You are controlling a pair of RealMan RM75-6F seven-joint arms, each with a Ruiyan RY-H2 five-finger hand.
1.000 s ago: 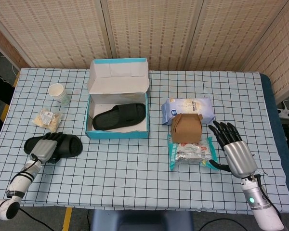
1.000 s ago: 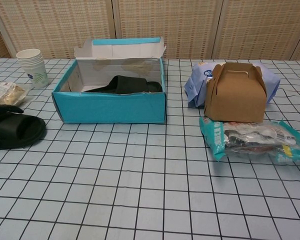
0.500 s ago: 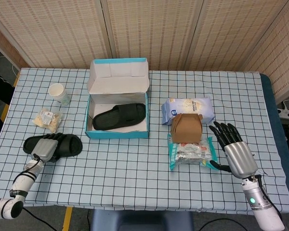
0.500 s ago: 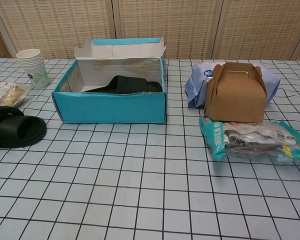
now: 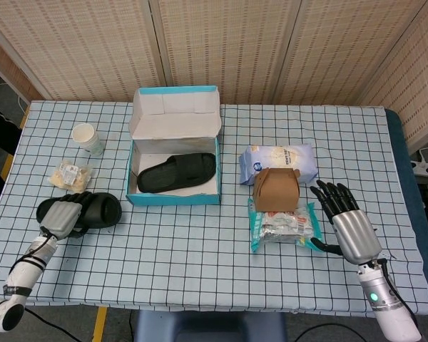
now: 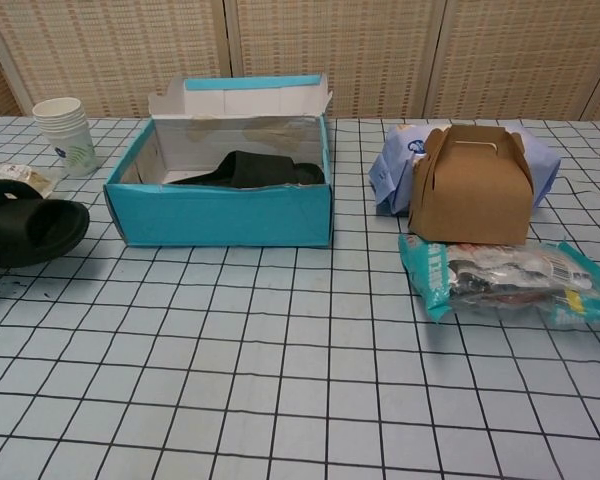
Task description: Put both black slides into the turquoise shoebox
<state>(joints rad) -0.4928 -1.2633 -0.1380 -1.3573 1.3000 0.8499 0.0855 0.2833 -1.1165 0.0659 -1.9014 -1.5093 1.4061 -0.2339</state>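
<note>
Slide [image 5: 93, 209], black, far left of the checked table [image 5: 200, 249], lying just below the snack packet [image 5: 70, 175] and well left of the box. Left hand [image 5: 59, 217] is over its near end, fingers wrapped down on the strap side; it reads as a grasp. In the chest view the slide [image 6: 25, 228] shows a dark shadow under its toe, so it may be slightly off the cloth, but I cannot say for sure.

Handling, as a judgement: moulded foam or rubber, light, a bit flexible, matte and not slippery, nothing fragile. The strap arch is the natural hold; gripped at one end, the sole may droop and swing, so the toe should clear the box wall.

Paper cup [image 5: 88, 138] stands behind the packet, out of the path.

Turquoise shoebox [image 5: 172, 198] centre, lid up at the back, second slide [image 5: 177, 172] already inside across nearly the whole width of the floor. Room remains beside it.

Right side: pale bag [image 5: 278, 162], brown carton [image 5: 276, 189], green-edged packet [image 5: 284, 225]. Right hand [image 5: 346, 221] hovers beside that packet, fingers spread, holding nothing.
</note>
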